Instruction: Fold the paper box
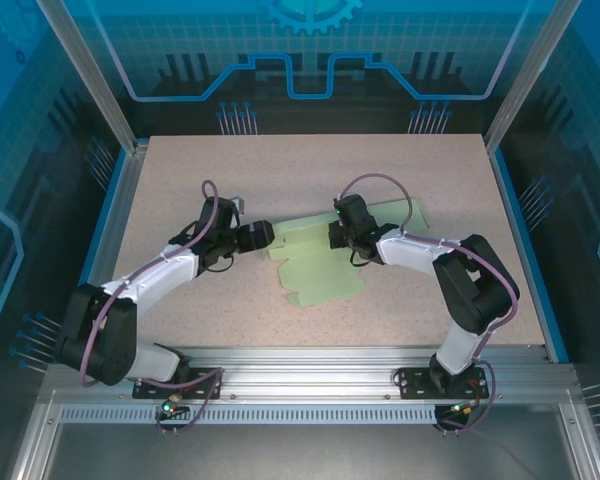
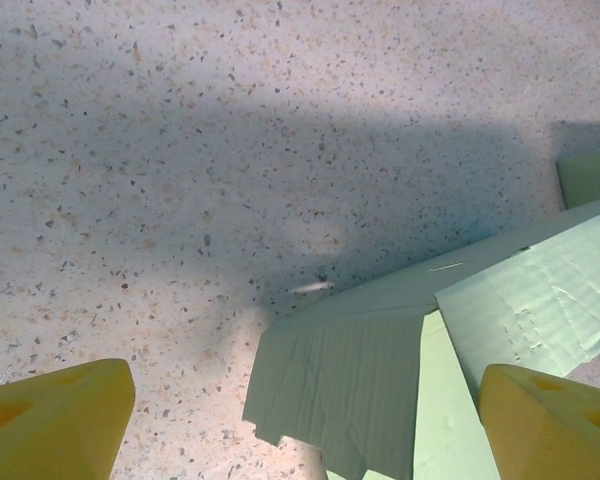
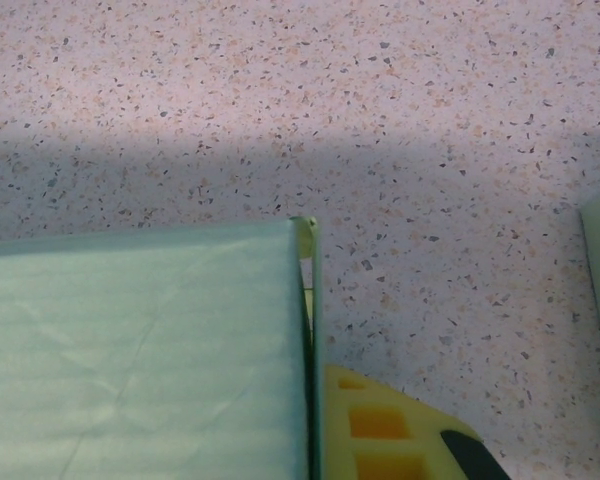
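Paper box (image 1: 320,270) is partly folded, right gripper (image 1: 333,239) pinching one flap.

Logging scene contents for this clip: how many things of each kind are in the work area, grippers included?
green paper box: 1
grippers: 2 (left gripper, right gripper)
Total: 3

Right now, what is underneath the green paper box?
The paper box lies on the speckled table, which shows all around it. Anything directly beneath the sheet is covered. The right gripper has its jaws shut on one flap.
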You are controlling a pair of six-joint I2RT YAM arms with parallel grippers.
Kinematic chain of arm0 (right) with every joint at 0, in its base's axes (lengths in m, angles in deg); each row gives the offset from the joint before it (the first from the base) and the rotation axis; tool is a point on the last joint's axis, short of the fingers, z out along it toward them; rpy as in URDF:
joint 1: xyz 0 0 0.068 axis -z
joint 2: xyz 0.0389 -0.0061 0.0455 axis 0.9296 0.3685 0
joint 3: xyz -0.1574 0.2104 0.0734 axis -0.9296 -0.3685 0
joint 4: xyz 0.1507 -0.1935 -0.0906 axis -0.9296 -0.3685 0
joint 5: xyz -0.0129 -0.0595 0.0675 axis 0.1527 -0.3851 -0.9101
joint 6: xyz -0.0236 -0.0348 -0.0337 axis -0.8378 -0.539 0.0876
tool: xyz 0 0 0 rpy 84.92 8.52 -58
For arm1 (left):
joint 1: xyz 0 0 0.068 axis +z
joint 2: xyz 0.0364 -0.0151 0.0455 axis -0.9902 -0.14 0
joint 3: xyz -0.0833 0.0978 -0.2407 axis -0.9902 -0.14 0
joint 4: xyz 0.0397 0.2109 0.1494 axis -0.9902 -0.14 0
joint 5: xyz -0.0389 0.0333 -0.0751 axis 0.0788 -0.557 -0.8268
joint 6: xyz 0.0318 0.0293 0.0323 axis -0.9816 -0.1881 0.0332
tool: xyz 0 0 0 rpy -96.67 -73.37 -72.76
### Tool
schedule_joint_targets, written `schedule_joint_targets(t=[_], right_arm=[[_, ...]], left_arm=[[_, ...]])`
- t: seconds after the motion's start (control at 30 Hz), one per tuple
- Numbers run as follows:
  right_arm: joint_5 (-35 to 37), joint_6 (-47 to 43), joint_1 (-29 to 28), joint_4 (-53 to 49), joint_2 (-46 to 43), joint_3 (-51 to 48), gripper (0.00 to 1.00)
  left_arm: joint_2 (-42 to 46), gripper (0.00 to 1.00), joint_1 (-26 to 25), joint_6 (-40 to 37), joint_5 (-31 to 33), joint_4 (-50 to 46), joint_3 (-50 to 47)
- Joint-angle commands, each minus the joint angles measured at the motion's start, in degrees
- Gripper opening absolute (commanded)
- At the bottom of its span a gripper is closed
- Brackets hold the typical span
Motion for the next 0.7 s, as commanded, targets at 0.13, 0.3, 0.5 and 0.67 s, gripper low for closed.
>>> schedule_joint_targets(t=[0.13, 0.3, 0.5, 0.67], right_arm=[[-0.8, 1.5, -0.5, 1.1, 0.4, 0.6, 0.04], [-2.5, 2.1, -0.6, 2.0, 1.3, 0.3, 0.04], [-2.3, 2.1, -0.6, 1.8, 1.2, 0.0, 0.04], [-1.5, 2.1, -0.6, 1.2, 0.7, -0.2, 0.04]], left_arm=[[-4.9, 0.88, 0.2, -1.1, -0.8, 0.4, -0.7], [-7.4, 0.86, 0.2, -0.5, -2.0, 2.6, 0.4], [-9.4, 0.8, 0.2, 1.1, -1.5, 5.7, 1.3], [-7.8, 0.79, 0.3, 1.9, -2.3, 6.4, 1.4]])
